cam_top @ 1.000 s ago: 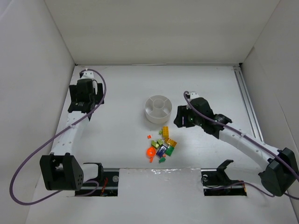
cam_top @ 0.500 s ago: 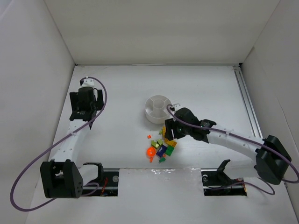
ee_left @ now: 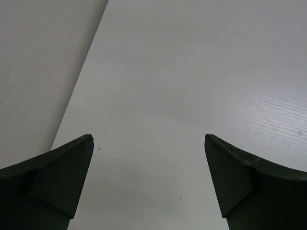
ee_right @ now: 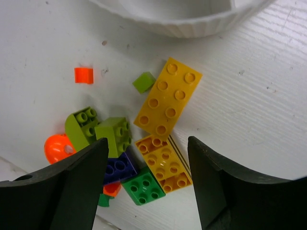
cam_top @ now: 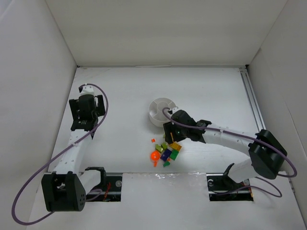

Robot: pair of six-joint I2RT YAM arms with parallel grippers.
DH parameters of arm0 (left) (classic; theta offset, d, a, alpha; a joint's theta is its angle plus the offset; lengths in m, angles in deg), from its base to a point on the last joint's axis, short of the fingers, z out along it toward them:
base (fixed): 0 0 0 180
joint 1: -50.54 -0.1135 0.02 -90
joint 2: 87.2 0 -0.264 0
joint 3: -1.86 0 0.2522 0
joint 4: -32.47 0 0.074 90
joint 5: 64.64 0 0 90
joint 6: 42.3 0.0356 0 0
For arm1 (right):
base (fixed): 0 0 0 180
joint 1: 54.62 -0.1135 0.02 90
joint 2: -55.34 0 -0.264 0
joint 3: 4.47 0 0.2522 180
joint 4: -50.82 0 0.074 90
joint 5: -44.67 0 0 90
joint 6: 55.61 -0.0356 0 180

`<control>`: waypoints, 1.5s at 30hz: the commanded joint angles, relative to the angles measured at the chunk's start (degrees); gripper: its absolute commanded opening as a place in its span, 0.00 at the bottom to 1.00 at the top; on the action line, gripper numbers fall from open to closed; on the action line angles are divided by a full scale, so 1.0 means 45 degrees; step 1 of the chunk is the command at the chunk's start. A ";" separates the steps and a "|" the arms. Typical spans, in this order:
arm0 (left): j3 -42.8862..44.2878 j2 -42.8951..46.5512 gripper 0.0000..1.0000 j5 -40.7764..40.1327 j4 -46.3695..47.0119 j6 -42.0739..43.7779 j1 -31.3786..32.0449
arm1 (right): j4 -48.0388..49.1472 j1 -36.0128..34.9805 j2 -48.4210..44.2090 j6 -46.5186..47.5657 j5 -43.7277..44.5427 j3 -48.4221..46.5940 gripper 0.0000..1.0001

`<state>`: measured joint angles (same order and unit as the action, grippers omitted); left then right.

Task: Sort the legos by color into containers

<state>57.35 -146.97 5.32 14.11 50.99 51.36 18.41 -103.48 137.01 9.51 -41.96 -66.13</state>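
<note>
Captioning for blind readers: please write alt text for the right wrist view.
The open right gripper frames a pile of legos on the white table: a long yellow brick, a square yellow brick, lime bricks, a green brick, a purple brick, orange bits. The ribbed white dish edges the top.

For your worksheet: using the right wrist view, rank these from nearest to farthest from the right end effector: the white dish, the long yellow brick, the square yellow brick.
1. square yellow brick, in the gap of the right end effector.
2. long yellow brick, just beyond it.
3. white dish, at the top edge.
</note>
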 commanded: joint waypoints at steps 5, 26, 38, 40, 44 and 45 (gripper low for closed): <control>-0.0095 -0.0292 1.00 -0.0392 0.0690 -0.0165 -0.0220 | 0.0709 -0.0255 0.0717 -0.0037 0.0498 -0.1055 0.71; -0.0095 -0.0683 1.00 -0.0625 0.0808 -0.0398 -0.0221 | 0.0845 -0.0255 0.1109 -0.0525 0.0890 -0.0703 0.70; -0.0095 -0.0683 1.00 -0.0509 0.0808 -0.0399 -0.0221 | 0.0845 -0.0255 0.1480 -0.0642 0.1144 -0.0703 0.62; -0.0095 -0.0799 1.00 -0.0509 0.0808 -0.0399 -0.0221 | 0.0961 -0.0255 0.1480 -0.0642 0.1144 -0.0703 0.60; -0.0095 -0.0800 1.00 -0.0509 0.0808 -0.0516 -0.0221 | 0.0962 -0.0255 0.1598 -0.0642 0.1144 -0.0586 0.60; -0.0095 -0.0800 1.00 -0.0509 0.0808 -0.0516 -0.0221 | 0.0962 -0.0255 0.1598 -0.0642 0.1144 -0.0586 0.60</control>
<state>56.87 -150.54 3.86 16.27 49.74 50.73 20.02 -104.21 144.03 7.32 -38.02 -68.67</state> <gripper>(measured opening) 0.997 0.606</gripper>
